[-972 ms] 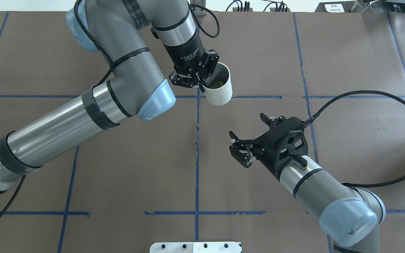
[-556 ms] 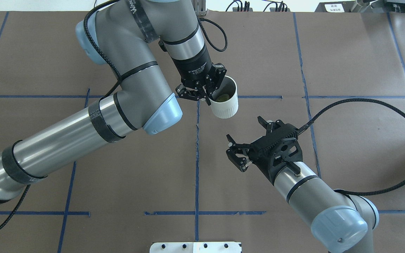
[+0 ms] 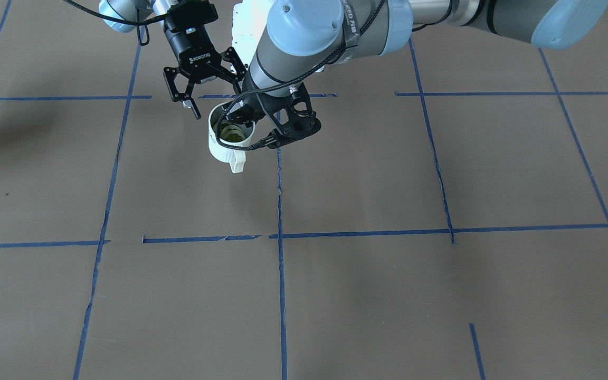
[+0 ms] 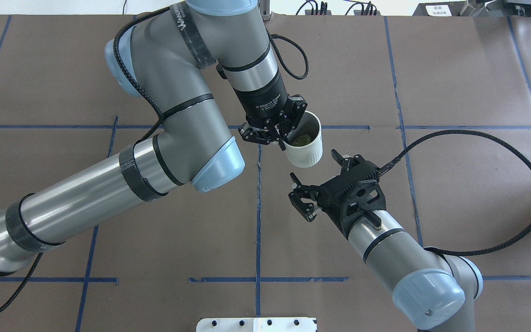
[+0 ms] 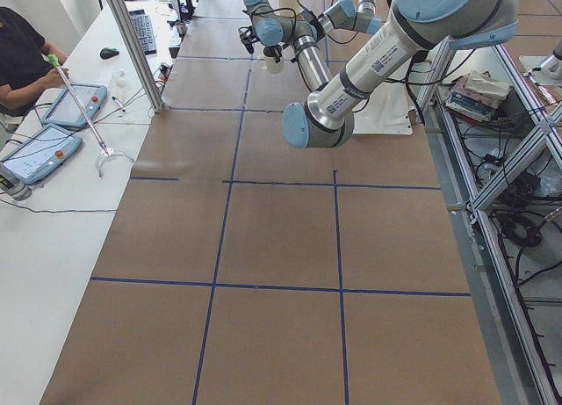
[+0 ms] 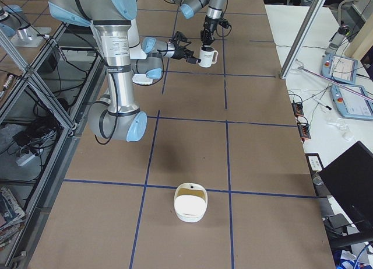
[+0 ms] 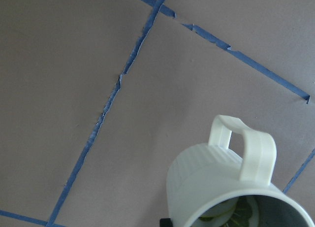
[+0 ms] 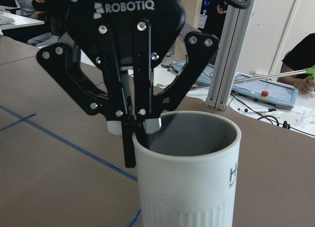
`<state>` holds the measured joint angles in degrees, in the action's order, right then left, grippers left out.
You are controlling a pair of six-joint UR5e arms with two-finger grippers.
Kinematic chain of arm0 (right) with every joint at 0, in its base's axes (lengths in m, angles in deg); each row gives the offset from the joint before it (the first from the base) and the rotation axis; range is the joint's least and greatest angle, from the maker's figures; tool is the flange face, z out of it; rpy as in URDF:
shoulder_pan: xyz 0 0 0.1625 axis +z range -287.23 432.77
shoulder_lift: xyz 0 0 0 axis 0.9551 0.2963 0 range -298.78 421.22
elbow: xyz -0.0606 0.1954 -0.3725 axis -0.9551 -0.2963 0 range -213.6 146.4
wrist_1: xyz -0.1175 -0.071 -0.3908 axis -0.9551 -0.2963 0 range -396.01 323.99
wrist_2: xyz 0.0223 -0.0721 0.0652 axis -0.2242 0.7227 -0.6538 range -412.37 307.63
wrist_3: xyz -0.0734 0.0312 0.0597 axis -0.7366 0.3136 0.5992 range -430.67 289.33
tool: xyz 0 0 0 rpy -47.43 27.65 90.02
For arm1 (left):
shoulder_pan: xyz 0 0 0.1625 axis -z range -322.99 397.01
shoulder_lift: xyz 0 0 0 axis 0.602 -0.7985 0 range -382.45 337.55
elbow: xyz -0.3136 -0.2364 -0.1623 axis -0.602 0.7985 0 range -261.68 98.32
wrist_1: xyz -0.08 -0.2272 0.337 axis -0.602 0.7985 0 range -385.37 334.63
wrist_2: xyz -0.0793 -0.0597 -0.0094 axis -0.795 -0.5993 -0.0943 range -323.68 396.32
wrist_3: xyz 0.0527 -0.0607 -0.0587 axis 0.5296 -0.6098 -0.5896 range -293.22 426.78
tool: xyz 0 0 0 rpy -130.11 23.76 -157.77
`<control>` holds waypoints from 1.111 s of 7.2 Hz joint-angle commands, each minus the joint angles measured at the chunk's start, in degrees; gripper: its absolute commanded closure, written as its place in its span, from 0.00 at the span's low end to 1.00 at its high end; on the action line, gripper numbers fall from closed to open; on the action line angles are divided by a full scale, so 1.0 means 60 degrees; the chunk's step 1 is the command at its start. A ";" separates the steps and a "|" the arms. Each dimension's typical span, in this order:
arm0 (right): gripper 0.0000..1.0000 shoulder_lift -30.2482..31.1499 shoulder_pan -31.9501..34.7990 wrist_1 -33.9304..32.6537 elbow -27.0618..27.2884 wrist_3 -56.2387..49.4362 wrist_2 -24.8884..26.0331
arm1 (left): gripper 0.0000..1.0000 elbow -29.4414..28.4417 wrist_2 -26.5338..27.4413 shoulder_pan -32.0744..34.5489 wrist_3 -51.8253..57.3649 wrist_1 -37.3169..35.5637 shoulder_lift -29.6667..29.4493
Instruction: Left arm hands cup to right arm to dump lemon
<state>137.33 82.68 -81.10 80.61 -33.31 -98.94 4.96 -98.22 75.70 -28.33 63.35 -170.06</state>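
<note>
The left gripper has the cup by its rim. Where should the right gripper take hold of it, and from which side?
Probably the ribbed wall of the cup, below the rim, from the robot-facing side where the open right gripper hovers. The left gripper pinches one spot on the rim and the handle sticks out the far side, so this wall is bare.

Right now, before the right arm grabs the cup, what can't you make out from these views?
- Lemon: overhead shows only a yellow-green patch; the cup wall and left gripper cover the rest.
- Cup lettering: right wrist view, curves out of sight after one letter.
- Cup handle: overhead, hidden behind the cup body.
- Height gap between right gripper and cup: both side views too small.
</note>
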 commanded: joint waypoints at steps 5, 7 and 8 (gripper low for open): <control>0.00 -0.0029 0.0033 0.0000 -0.0080 -0.0001 0.0130 | 0.99 0.0486 -0.0180 -0.0311 -0.0379 -0.0049 0.0035; 0.00 -0.0029 0.0033 0.0029 -0.0095 -0.0001 0.0145 | 0.99 0.0531 -0.0195 -0.0340 -0.0395 -0.0049 0.0035; 0.00 -0.0029 0.0033 0.0000 -0.0124 -0.0001 0.0145 | 0.99 0.0589 -0.0195 -0.0340 -0.0395 -0.0035 0.0050</control>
<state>137.16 82.87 -81.02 80.05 -33.32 -98.08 8.14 -99.37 73.70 -30.64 63.07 -169.83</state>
